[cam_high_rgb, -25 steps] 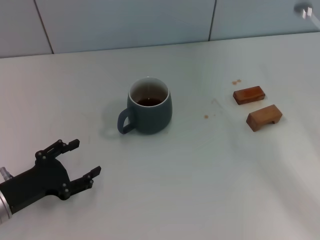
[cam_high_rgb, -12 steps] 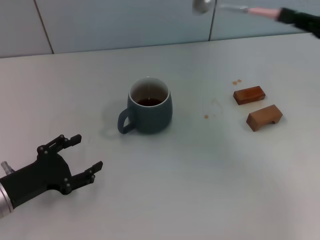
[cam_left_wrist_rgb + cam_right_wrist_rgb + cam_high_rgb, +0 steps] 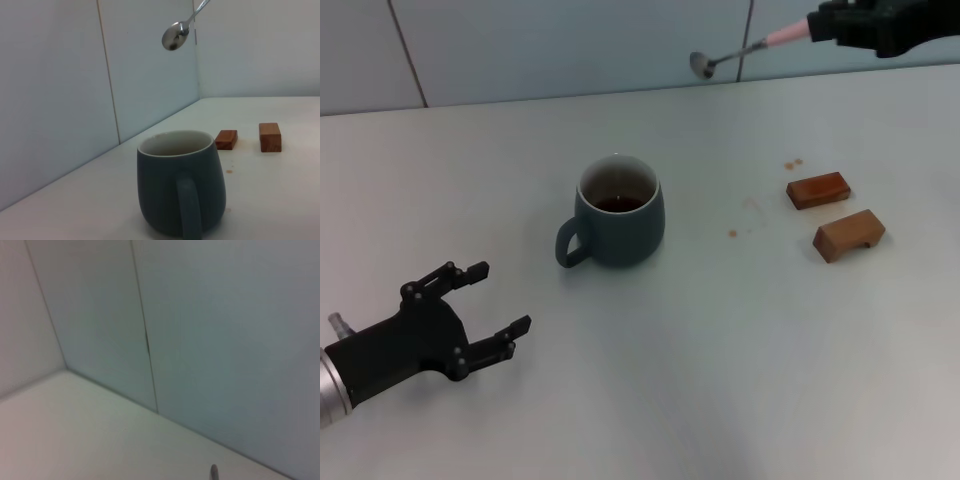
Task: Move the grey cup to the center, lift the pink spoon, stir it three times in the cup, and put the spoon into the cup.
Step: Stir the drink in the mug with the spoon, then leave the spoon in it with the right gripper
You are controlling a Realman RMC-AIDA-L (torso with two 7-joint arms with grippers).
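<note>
The grey cup (image 3: pixel 618 211) stands upright near the middle of the table, handle toward my left, brown liquid inside; it also shows in the left wrist view (image 3: pixel 180 183). My right gripper (image 3: pixel 830 24) is at the top right, high in the air, shut on the pink handle of the pink spoon (image 3: pixel 745 49). The spoon's silver bowl points left, above and to the right of the cup, and shows in the left wrist view (image 3: pixel 175 36). My left gripper (image 3: pixel 492 298) is open and empty on the table's front left, apart from the cup.
Two brown wooden blocks (image 3: pixel 818 189) (image 3: pixel 848 235) lie to the right of the cup. Small brown drips (image 3: pixel 732 233) mark the table between them and the cup. A tiled wall (image 3: pixel 570 45) stands behind the table.
My right gripper has come up into view with the spoon, whose bowl now sits lower than before. My left gripper has shifted slightly, still open.
</note>
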